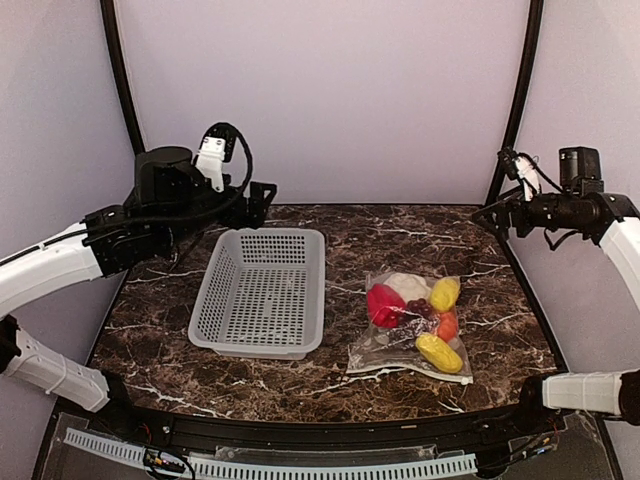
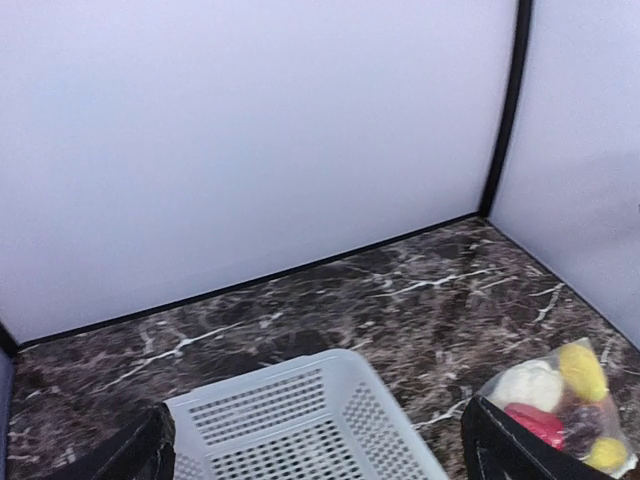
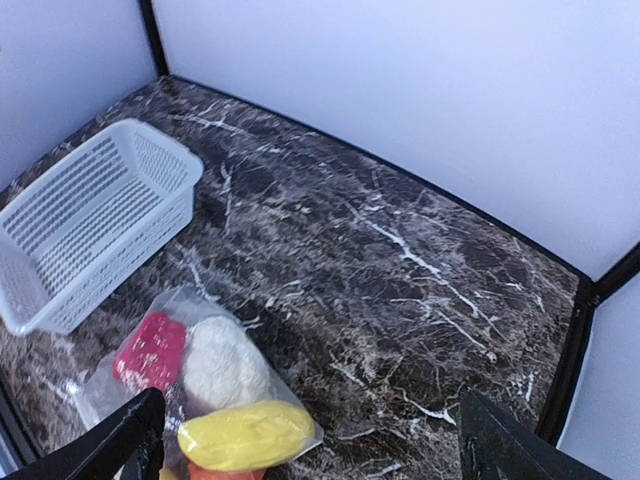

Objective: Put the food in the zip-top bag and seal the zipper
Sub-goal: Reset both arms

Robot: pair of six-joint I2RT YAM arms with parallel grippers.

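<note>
I have the left arm coming in from the left side. One white link lies low near the front and the next climbs toward the back, so the left gripper hangs high in the air pointing toward the middle, and its black fingers sit spread wide apart at the bottom corners of the wrist view, gripping nothing. My right arm folds up along the right side in the same way, its wrist turning the right gripper inward and high in the air. Its fingers are likewise spread to the bottom corners of the wrist view, gripping nothing.
</note>
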